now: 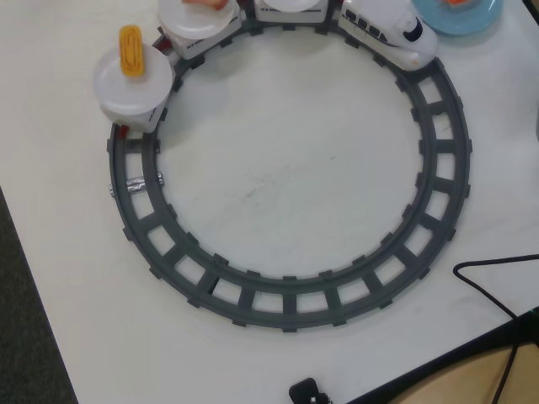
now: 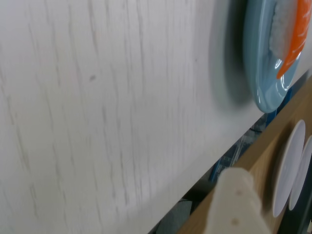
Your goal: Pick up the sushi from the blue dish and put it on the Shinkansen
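Observation:
The sushi point(image 2: 292, 39), orange over white rice, lies on the blue dish point(image 2: 263, 83) at the top right of the wrist view, near the table's edge. In the overhead view only a sliver of the sushi point(image 1: 457, 2) shows on the blue dish point(image 1: 459, 21), cut by the top edge. The Shinkansen point(image 1: 392, 34) stands on the track just left of the dish, and its cars carry round white plates point(image 1: 133, 84). The arm is absent from the overhead view. Of the gripper, a single blurred cream finger point(image 2: 234, 200) shows at the bottom right of the wrist view, well away from the dish.
A grey circular track point(image 1: 286, 307) fills the white table. A yellow ridged piece point(image 1: 130, 50) lies on the rear car's plate. A black cable point(image 1: 497, 278) runs at the right. Two white plates point(image 2: 287, 165) lie on a wooden surface beyond the table edge.

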Controlling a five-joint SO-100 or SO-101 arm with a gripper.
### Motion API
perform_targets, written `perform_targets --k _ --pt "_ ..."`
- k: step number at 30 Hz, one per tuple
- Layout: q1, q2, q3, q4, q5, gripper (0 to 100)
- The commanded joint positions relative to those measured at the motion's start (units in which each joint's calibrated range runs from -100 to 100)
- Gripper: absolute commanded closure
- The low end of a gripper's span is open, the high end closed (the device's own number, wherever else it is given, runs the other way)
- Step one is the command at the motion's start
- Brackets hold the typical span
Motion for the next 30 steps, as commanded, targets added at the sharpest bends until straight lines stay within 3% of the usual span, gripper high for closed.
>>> perform_targets --k 1,12,19,25,30 --pt "0.2 -0.8 -0.2 4.2 0.2 71" --pt "-0.4 -0.9 -0.5 3.6 -0.4 71" --pt "-0.9 -0.4 -14.2 6.7 -8.0 70" --pt "-8.2 -0.3 -22.5 8.5 -8.5 70" --pt "-8.6 4.6 -24.5 8.0 -8.6 71"
